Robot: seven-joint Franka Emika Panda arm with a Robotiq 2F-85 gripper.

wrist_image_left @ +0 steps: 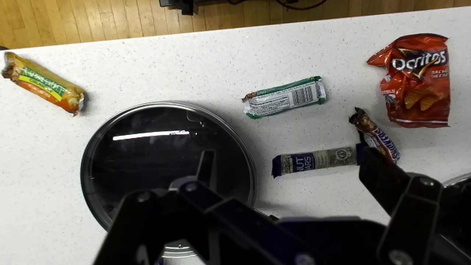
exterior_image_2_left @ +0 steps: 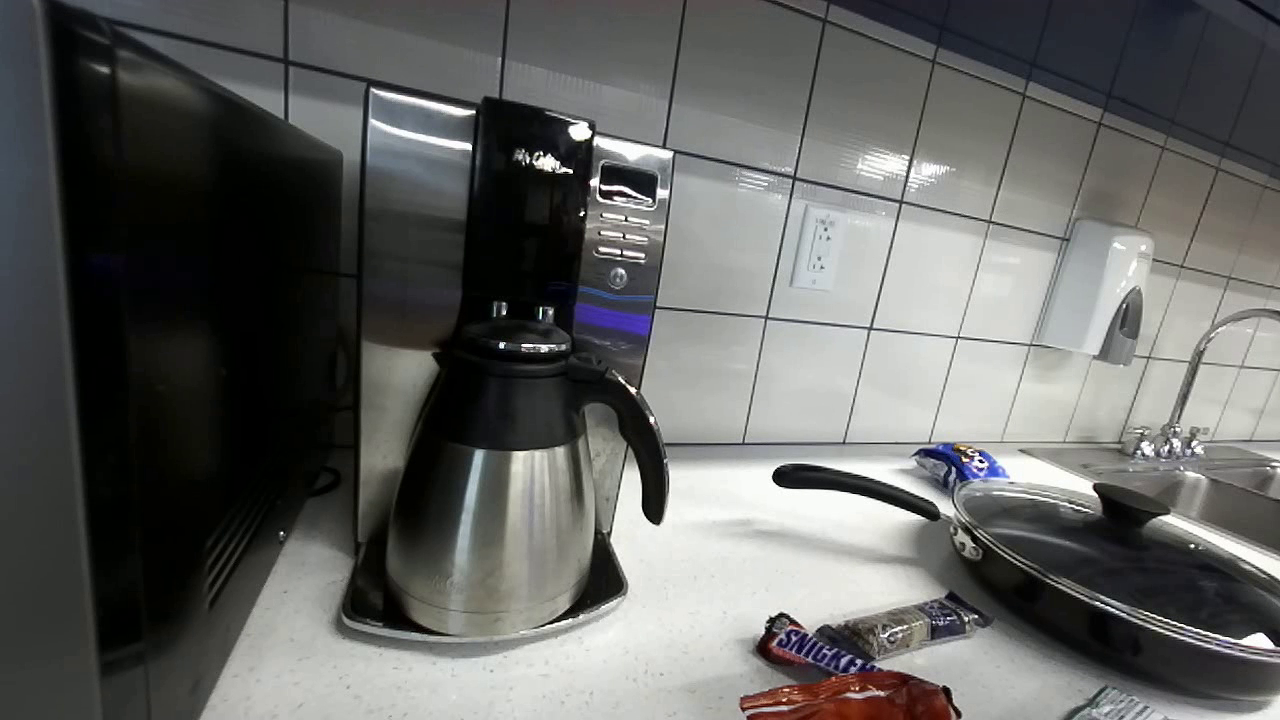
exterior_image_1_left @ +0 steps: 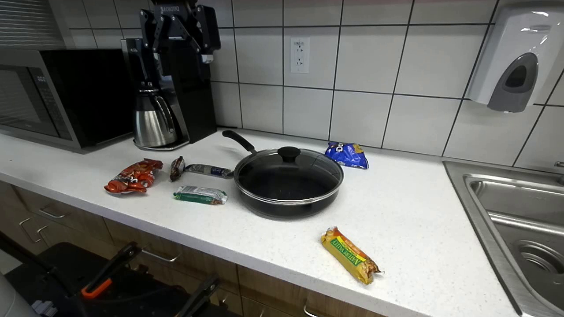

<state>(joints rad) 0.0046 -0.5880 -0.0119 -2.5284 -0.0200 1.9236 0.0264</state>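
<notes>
My pincer point(exterior_image_1_left: 182, 61), between ten and eleven o'clock in an exterior view, is black nearly all over. High up, pale capital lettering point(exterior_image_1_left: 170, 9), small and evenly spaced, spells ROBOTIQ. Below that spread my angular, flat links point(exterior_image_1_left: 162, 33) with rounded ends, like small jointed struts. A chunky black block point(exterior_image_1_left: 209, 28) forms my three-o'clock side, and beneath it shows a small, squarish pale-grey piece point(exterior_image_1_left: 207, 58). In the wrist view my fingers point(wrist_image_left: 382, 180) are thick, dark and bluntly angular; round greyish screw heads point(wrist_image_left: 427, 181) mark their joints. Toward five o'clock my blurred cross-piece point(wrist_image_left: 312, 235) carries a deep violet tint.
</notes>
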